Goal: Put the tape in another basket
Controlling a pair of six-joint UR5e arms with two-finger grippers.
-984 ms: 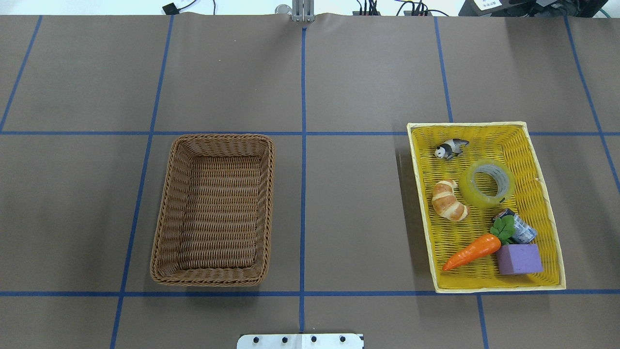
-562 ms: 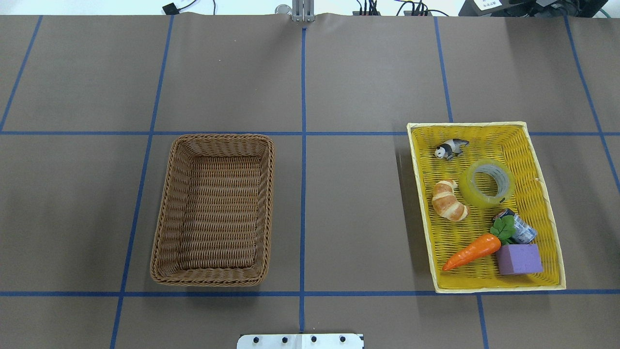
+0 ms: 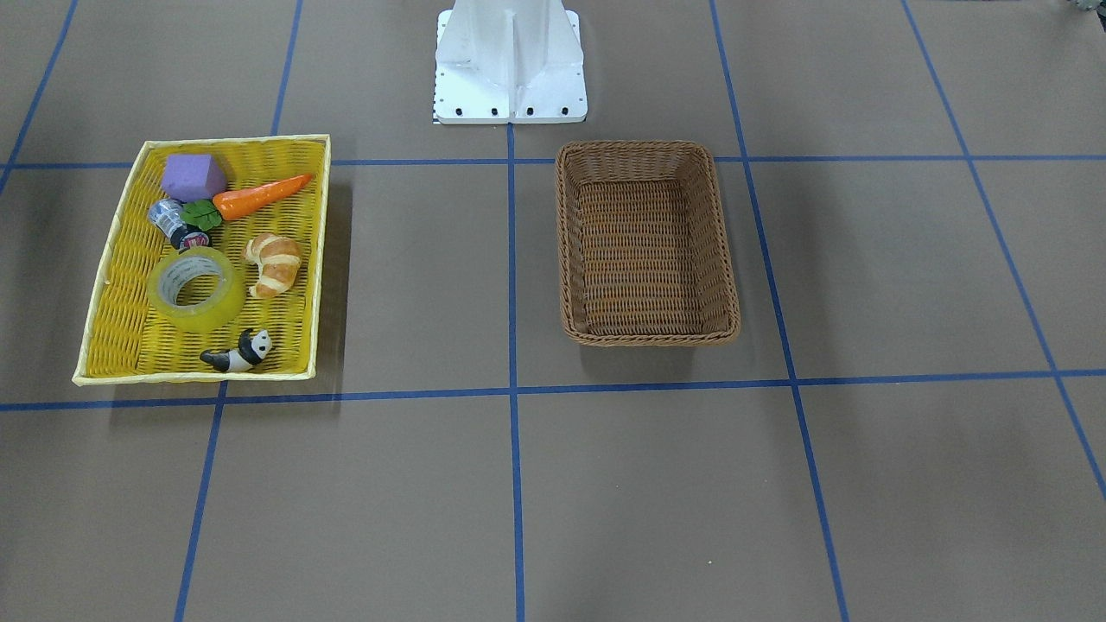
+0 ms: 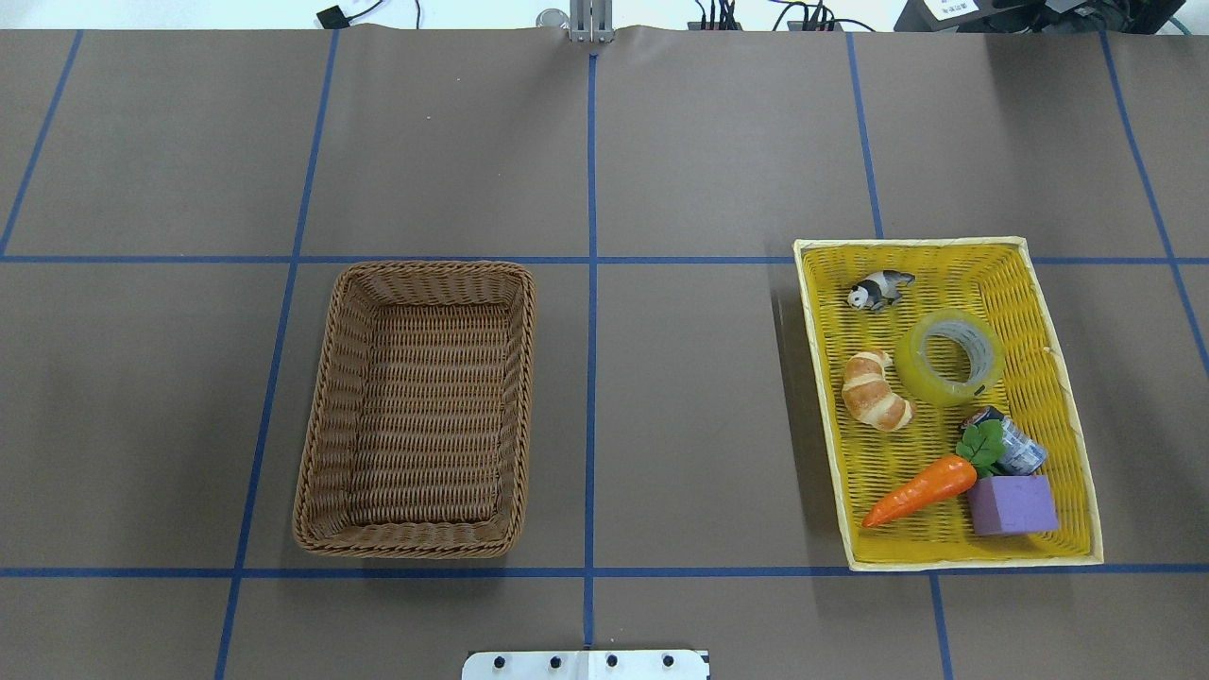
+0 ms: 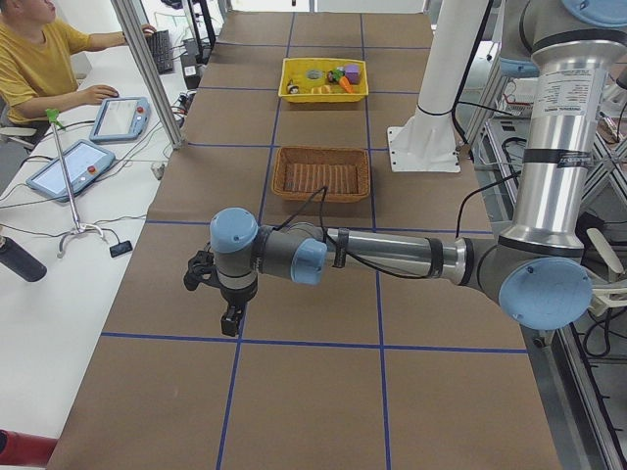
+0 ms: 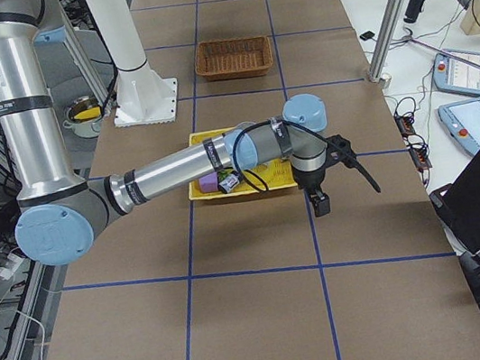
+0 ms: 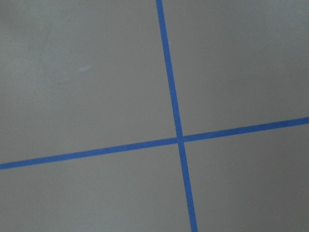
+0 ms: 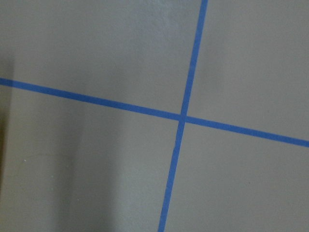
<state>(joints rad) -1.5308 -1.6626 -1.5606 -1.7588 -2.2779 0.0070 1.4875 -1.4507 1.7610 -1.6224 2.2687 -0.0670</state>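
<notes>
The tape (image 4: pixel 912 366) is a yellowish translucent roll. It lies flat in the yellow tray basket (image 4: pixel 907 243) on the table's right, and shows in the front view (image 3: pixel 209 313) too. The brown wicker basket (image 4: pixel 430 269) stands empty left of centre, but right of it in the front view (image 3: pixel 644 148). My left gripper (image 5: pixel 230 318) hangs over bare table at the robot's far left, well away from both baskets. My right gripper (image 6: pixel 320 204) hangs just beyond the yellow tray's outer side. Both show only in the side views, so I cannot tell whether they are open or shut. Both wrist views show only table and blue lines.
In the yellow tray lie a croissant (image 4: pixel 876 390), a toy carrot (image 4: pixel 921 491), a purple block (image 4: pixel 1013 505), a panda figure (image 4: pixel 878 288) and a small cylinder (image 4: pixel 1018 446). The white robot base (image 3: pixel 510 60) stands at the table's near edge. An operator (image 5: pixel 39 59) sits beside the table.
</notes>
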